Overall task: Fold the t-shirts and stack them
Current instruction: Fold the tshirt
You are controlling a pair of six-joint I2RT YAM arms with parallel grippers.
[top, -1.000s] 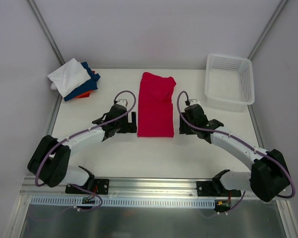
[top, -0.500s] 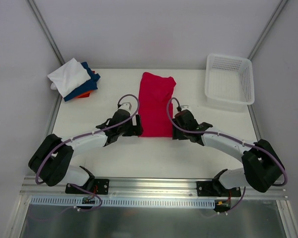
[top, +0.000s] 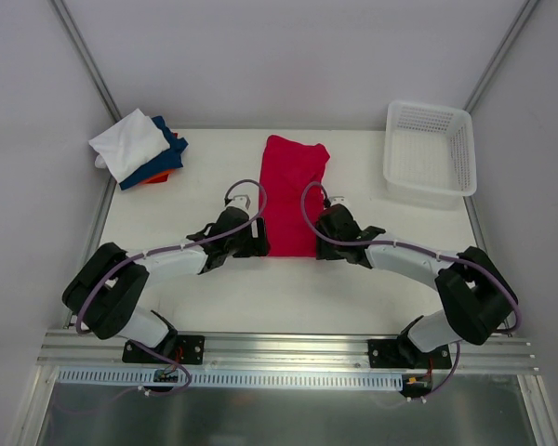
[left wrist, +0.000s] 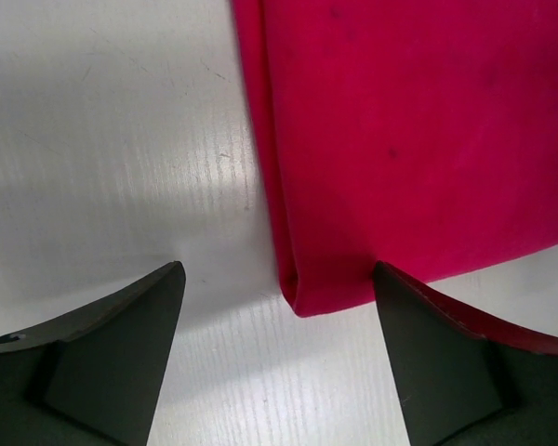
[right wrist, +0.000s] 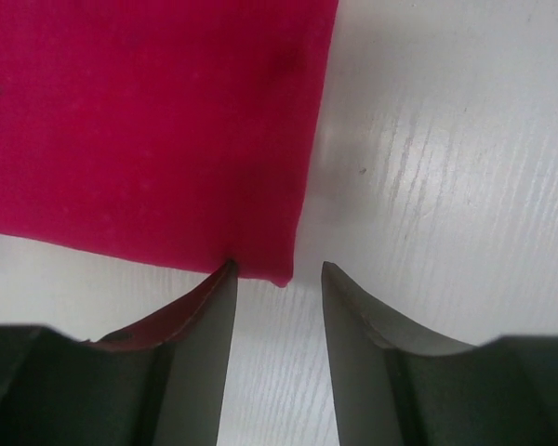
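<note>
The red shirt (top: 293, 190) lies folded into a long strip at the centre of the table (top: 214, 288), running from 12 to 6 o'clock. The left gripper (top: 258, 239) sits low at the strip's 7 o'clock corner. The right gripper (top: 322, 230) sits at its 5 o'clock corner.

In the left wrist view the left gripper (left wrist: 277, 279) stands wide open. The folded corner of the red shirt (left wrist: 409, 139) lies in the gap between the jaws. The hem runs off toward 3 o'clock and meets the right-hand jaw, while bare table shows by the other jaw.

In the right wrist view the right gripper (right wrist: 279, 269) is also open, with a narrower gap. The corner of the red shirt (right wrist: 149, 121) points into the gap at 12 o'clock. The left-hand jaw meets the hem, and the other jaw is over bare table.

A stack (top: 138, 147) of white, blue and orange shirts lies at the table's 10 o'clock corner, well apart from both grippers. The basket (top: 430, 177) stands at 2 o'clock.
</note>
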